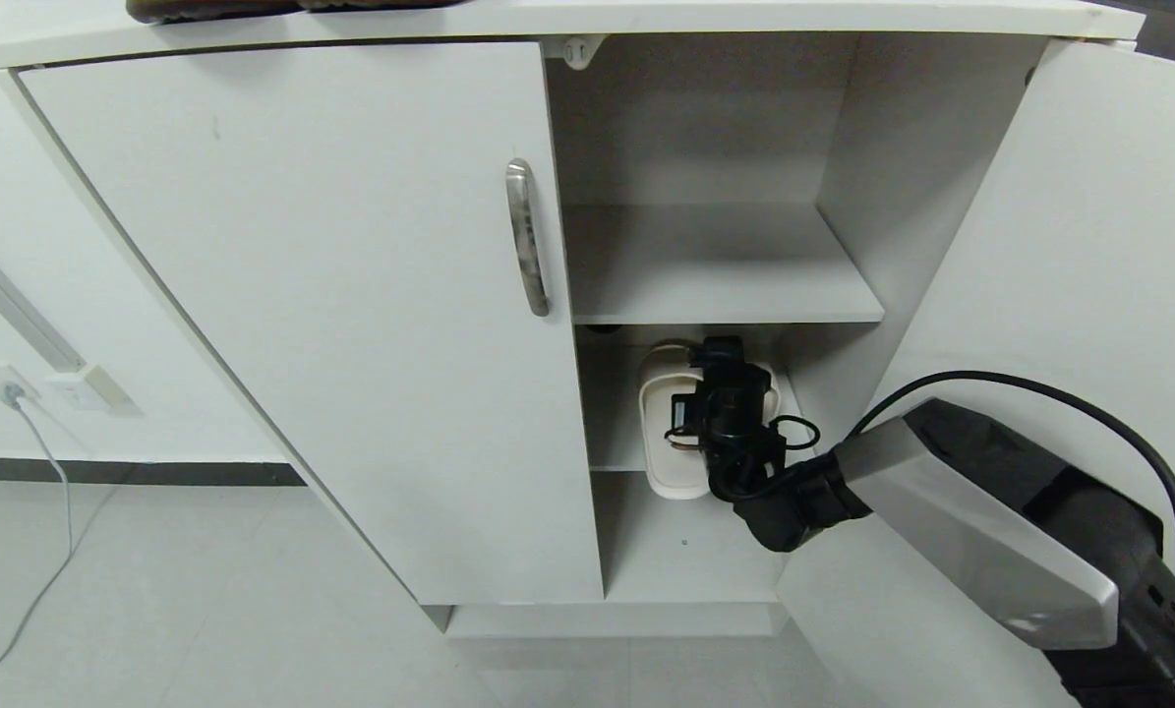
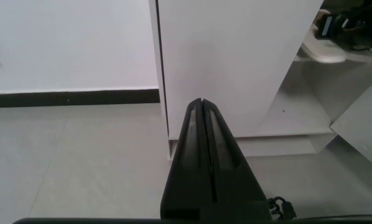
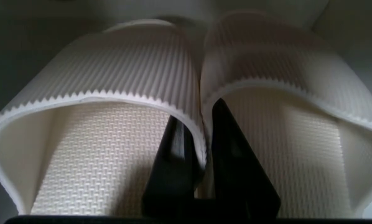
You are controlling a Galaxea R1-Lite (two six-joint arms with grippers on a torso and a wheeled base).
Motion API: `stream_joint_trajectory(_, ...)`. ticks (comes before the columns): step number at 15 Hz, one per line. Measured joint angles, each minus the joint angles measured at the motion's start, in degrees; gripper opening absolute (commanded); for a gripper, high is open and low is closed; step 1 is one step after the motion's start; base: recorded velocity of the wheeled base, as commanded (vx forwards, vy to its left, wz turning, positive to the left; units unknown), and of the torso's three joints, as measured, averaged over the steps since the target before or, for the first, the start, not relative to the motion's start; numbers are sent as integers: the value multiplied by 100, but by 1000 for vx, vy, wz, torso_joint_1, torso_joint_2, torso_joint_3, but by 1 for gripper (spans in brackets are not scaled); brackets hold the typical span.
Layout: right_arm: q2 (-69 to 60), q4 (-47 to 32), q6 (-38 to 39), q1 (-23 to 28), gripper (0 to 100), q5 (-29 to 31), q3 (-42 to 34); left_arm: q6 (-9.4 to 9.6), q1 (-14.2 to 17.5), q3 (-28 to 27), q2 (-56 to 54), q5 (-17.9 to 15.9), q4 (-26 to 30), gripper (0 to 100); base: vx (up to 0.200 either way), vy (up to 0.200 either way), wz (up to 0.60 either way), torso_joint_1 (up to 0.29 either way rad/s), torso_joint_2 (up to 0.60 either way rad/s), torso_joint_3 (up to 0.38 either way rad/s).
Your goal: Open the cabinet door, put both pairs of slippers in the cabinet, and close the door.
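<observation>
Nearest us, our left fingers are pressed together, empty, above the floor. Farther in, our right fingers pinch the touching inner walls of the white slippers (one pair) inside the cabinet, below its upper shelf. The right door stands open.

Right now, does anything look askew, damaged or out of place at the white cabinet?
Nothing damaged or spilled. The cream ribbed slippers, pinched by the right gripper, overhang the lower shelf's front edge at the heels; nothing else stands out.
</observation>
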State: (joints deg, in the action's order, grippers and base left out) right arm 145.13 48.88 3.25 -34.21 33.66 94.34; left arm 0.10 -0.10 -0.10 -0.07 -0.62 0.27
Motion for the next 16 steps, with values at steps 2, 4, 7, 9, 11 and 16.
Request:
stream_joint_trajectory(2, 73, -176, -4, 30, 0, 0, 299, -2, 0, 0, 0, 0, -2, 0, 0, 0, 0, 0, 0, 0)
stream_joint_trajectory(4, 143, -354, -26, 78, 0, 0, 579, -10, 0, 0, 0, 0, -2, 0, 0, 0, 0, 0, 0, 0)
stream_joint_trajectory(7, 256, -501, -115, 122, 0, 0, 885, -10, 0, 0, 0, 2, 0, 0, 0, 0, 0, 0, 0, 0)
stream_joint_trajectory(9, 349, -539, -116, 160, 0, 2, 1031, -7, 0, 0, 0, 0, 0, 0, 0, 0, 0, 0, 0, 0)
stream_joint_trajectory(11, 435, -551, -118, 174, 0, 2, 1103, -7, 0, 0, 0, 0, 0, 0, 0, 0, 0, 0, 0, 0)
stream_joint_trajectory(16, 507, -558, -116, 191, 0, 0, 1130, -10, 0, 0, 0, 5, 0, 0, 0, 0, 0, 0, 0, 0)
